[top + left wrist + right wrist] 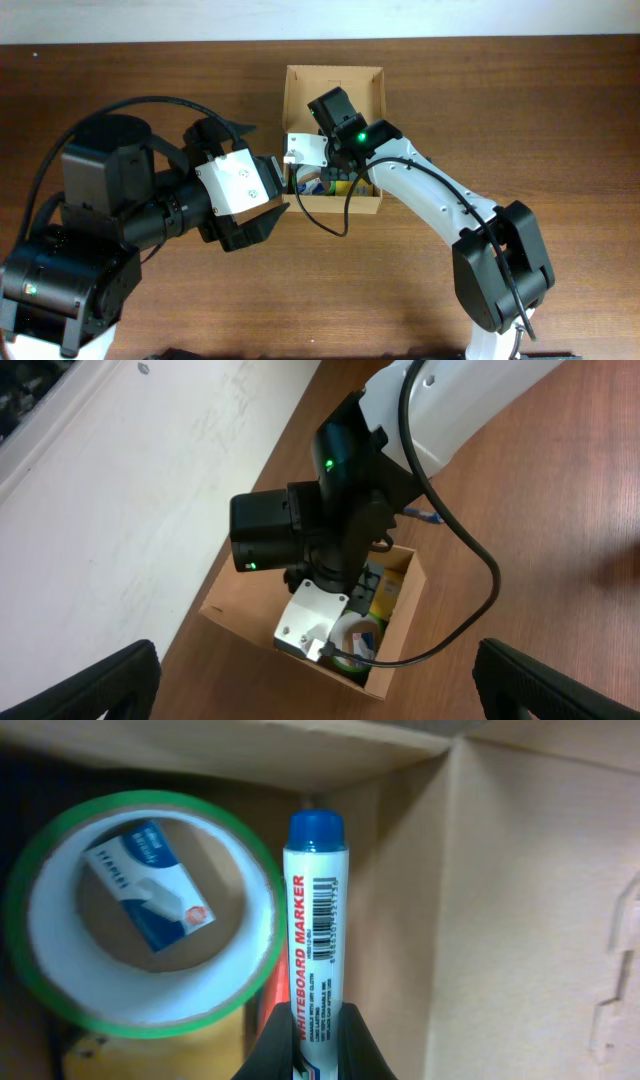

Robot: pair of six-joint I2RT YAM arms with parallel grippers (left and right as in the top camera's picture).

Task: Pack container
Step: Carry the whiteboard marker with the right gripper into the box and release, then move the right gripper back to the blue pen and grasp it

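Note:
The container (333,80) is an open tan cardboard box at the middle back of the table. My right gripper (313,1016) reaches down into it and is shut on a white whiteboard marker with a blue cap (316,910), which stands along the container's inner wall (530,900). A green-edged tape roll (130,1005) lies in the box beside the marker, with a small blue and white staples box (148,898) inside its ring. My left gripper (272,168) hovers open just left of the container, with nothing between its fingers (110,680).
A red marker (275,1002) and a yellow item (150,1055) lie low in the box next to the tape roll. The right arm's black cable (470,610) loops over the box's near corner. Bare wooden table (520,110) surrounds the box.

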